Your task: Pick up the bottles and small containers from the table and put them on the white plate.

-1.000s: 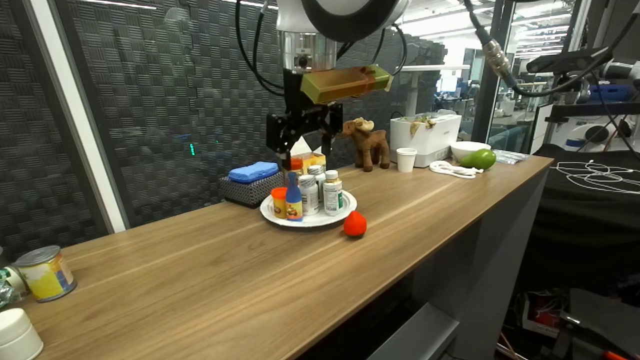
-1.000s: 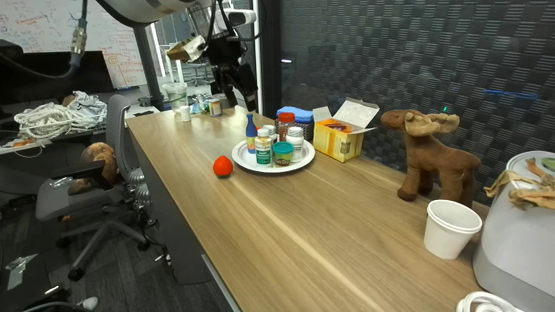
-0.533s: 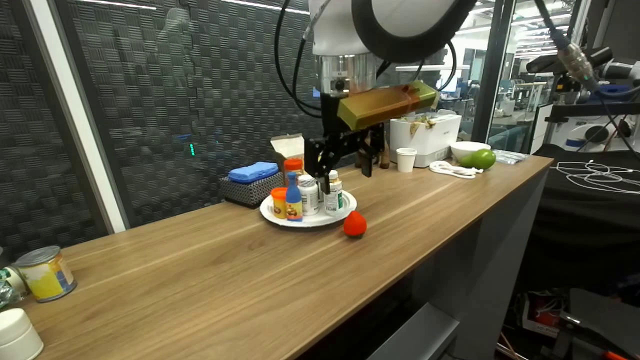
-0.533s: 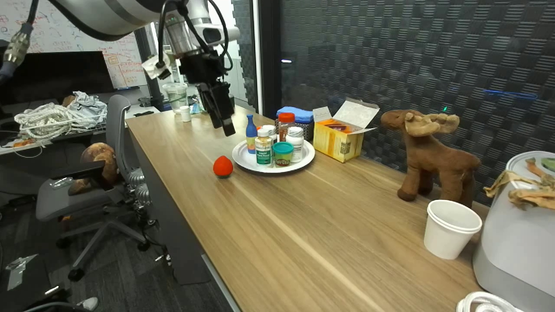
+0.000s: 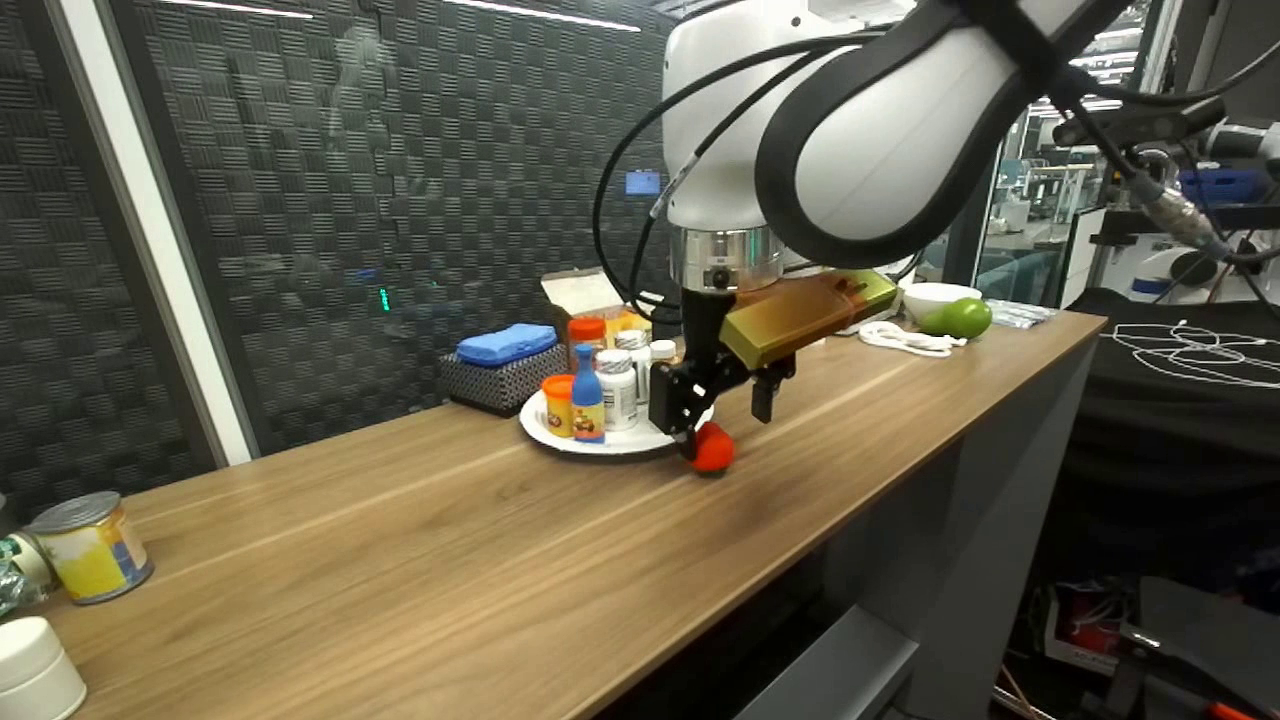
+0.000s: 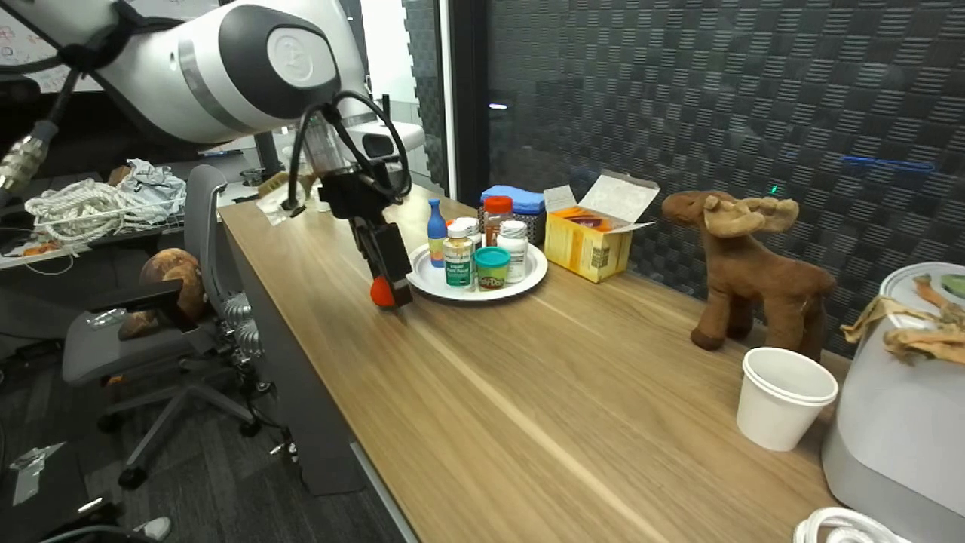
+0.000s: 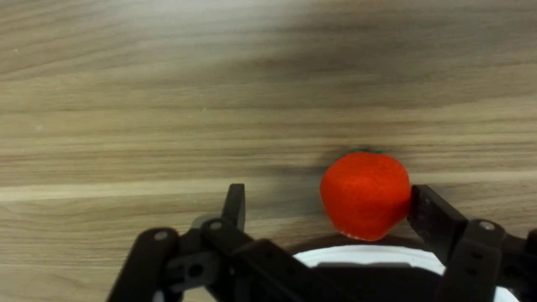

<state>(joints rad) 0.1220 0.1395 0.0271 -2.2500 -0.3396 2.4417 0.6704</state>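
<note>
A small red round thing [image 7: 365, 195] with a trace of green at its base lies on the table just outside the white plate [image 7: 365, 251]. My gripper [image 7: 328, 188] is lowered around it, jaws wide apart; one finger is against or very near the red thing, and a gap separates it from the opposite finger. On the plate stand a blue bottle [image 6: 436, 234], a green-labelled bottle [image 6: 458, 264], a white bottle [image 6: 514, 253], a red-capped bottle [image 6: 497, 215], a teal-lidded tub [image 6: 492, 271] and an orange-lidded tub [image 5: 558, 408]. The gripper partly covers the plate's side in an exterior view.
Behind the plate are a yellow open box [image 6: 592, 245] and a blue cloth [image 5: 508, 344] on a dark patterned box [image 5: 500, 378]. A brown toy moose [image 6: 746, 271] and paper cup [image 6: 784, 400] stand farther along. A can [image 5: 95, 550] and white jar [image 5: 38, 670] sit at the far end.
From above the plate, my gripper has moved sideways toward the table's front edge and come down around the red thing. The jaws stayed open. Items on the plate have not moved.
</note>
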